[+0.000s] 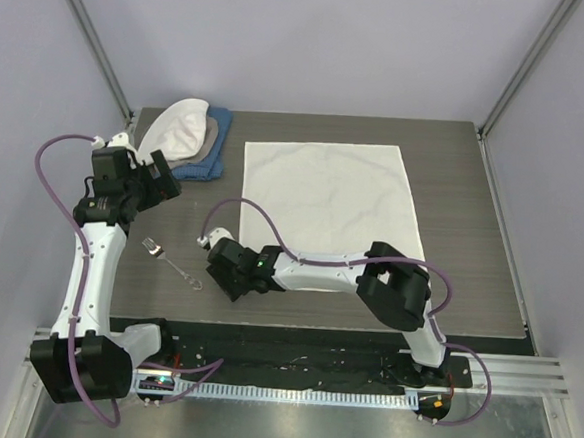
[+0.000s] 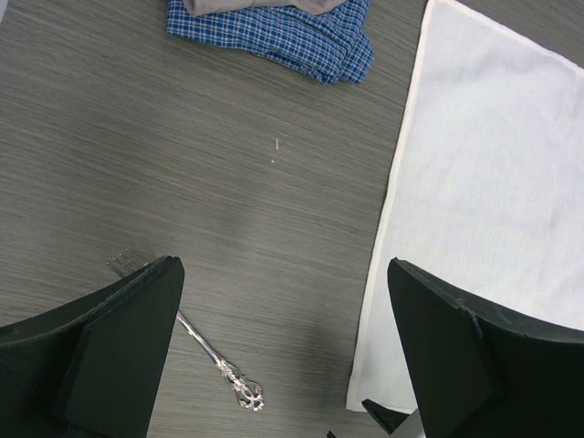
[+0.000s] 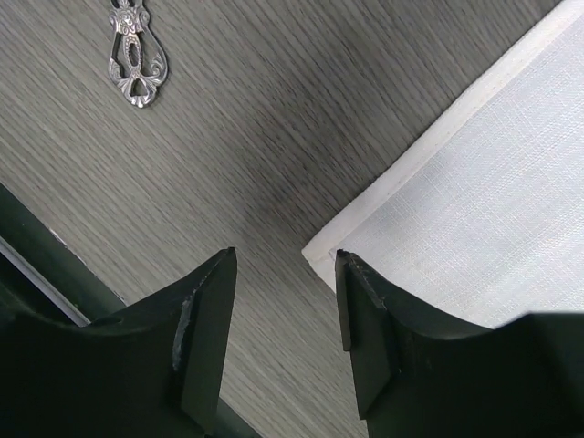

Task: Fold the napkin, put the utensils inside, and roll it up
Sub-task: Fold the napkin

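Observation:
The cream napkin (image 1: 329,197) lies spread flat in the middle of the table. The silver fork (image 1: 174,263) lies on bare wood to its left, ring end toward me. My right gripper (image 1: 220,272) hovers low at the napkin's near left corner. In the right wrist view the right gripper (image 3: 285,257) is open, bare table between its fingers, the napkin (image 3: 484,173) corner just off the right fingertip and the fork's ring (image 3: 135,64) farther out. My left gripper (image 1: 164,182) hangs raised and wide open at the left. The left gripper (image 2: 283,269) frames the fork (image 2: 214,360) and the napkin (image 2: 493,182) edge below.
A stack of white, tan and blue checked cloths (image 1: 192,142) sits at the back left, its blue cloth (image 2: 274,36) showing in the left wrist view. A black strip (image 3: 36,265) borders the table's near edge close to the right gripper. Walls enclose the table's other sides.

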Controlling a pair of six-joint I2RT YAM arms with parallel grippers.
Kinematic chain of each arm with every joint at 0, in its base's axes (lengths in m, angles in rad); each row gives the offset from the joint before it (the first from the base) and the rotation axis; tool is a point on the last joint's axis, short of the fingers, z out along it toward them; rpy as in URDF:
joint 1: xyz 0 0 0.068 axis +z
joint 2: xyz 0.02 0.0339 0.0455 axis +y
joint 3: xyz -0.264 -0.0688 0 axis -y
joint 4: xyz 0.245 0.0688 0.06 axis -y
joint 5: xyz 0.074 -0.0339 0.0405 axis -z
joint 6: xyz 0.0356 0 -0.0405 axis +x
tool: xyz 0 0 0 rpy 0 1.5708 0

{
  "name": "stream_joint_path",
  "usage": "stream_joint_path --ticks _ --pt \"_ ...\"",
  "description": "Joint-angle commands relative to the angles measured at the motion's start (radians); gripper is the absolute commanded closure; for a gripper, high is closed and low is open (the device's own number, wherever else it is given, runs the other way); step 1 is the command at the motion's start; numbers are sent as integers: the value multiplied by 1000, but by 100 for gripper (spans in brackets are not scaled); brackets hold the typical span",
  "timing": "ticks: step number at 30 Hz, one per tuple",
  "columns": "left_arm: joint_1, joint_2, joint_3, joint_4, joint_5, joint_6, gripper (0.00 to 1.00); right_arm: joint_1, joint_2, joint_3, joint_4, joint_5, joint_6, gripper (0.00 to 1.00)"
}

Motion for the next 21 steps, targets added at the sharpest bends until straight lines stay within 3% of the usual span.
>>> stream_joint_path --ticks 1,8,21 --pt "4 -10 2 6 9 17 0 6 16 56 -3 50 -14 46" --pt "4 -7 2 4 19 15 0 6 47 74 -19 110 -17 50" --pt "4 -7 5 0 25 18 0 7 91 113 -104 67 13 56"
